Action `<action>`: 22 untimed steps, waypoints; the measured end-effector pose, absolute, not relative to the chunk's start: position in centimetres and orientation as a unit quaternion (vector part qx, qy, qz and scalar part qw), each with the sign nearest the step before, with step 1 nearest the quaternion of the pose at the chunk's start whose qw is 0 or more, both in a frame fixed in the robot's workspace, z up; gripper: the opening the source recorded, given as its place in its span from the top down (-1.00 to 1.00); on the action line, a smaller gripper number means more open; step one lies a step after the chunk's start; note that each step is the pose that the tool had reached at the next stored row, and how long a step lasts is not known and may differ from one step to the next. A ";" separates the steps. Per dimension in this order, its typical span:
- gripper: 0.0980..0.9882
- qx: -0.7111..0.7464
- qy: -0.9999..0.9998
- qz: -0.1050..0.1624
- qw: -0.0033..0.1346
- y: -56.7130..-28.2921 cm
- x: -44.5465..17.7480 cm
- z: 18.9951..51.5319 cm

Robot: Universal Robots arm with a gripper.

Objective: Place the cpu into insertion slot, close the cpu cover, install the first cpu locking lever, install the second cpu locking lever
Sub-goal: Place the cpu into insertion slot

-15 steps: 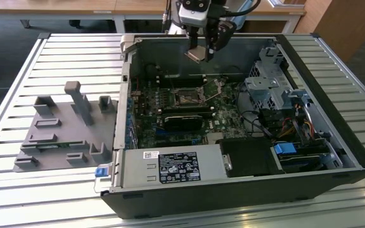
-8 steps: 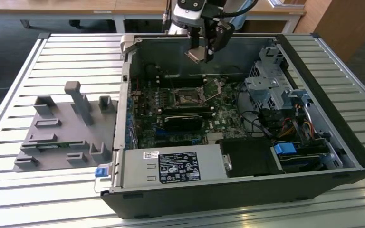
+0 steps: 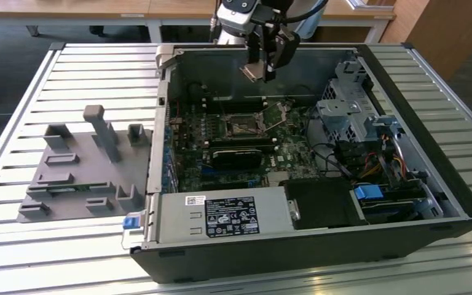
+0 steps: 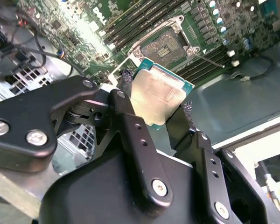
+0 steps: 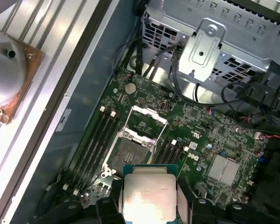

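My gripper [image 3: 258,70] hangs over the open computer case, shut on the cpu [image 3: 252,72], a flat square chip with a silvery top. Both wrist views show the cpu [image 4: 161,95] [image 5: 149,198] pinched by two opposite edges between the black fingers [image 4: 126,107], with the gripper [image 4: 156,106] [image 5: 149,201] well above the board. The insertion slot [image 3: 242,126] [image 4: 170,46] [image 5: 128,154] lies bare on the green motherboard, dark with a metal rim. The cpu cover [image 5: 148,116] stands swung open at the slot's right side. A thin locking lever [image 4: 211,59] sticks out beside the slot.
Long black memory slots [image 5: 100,135] flank the socket. A black heatsink block [image 3: 236,157] lies in front of it, with the power supply [image 3: 224,216] nearer still. A metal drive cage [image 3: 346,117] and cables crowd the exterior view's right. A grey fixture [image 3: 80,166] sits on the slatted table.
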State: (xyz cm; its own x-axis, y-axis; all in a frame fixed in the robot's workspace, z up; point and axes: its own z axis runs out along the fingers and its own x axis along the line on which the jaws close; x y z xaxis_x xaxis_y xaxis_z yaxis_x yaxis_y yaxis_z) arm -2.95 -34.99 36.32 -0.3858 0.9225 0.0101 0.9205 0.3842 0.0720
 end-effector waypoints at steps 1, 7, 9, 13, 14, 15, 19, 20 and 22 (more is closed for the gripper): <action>0.00 0.561 0.827 0.033 0.016 -35.0 -3.0 36.3; 0.00 0.598 0.801 0.032 0.017 -35.0 -3.0 36.3; 0.00 0.609 0.792 0.032 0.018 -35.0 -3.0 36.2; 0.00 0.628 0.777 0.031 0.019 -34.9 -3.0 36.2; 0.00 0.633 0.773 0.031 0.019 -34.9 -3.0 36.2; 0.00 0.638 0.770 0.031 0.019 -34.9 -3.0 36.2; 0.00 0.654 0.755 0.030 0.020 -34.9 -3.0 36.1; 0.00 0.659 0.752 0.030 0.021 -34.9 -3.0 36.1; 0.00 0.668 0.744 0.029 0.021 -34.9 -3.0 36.1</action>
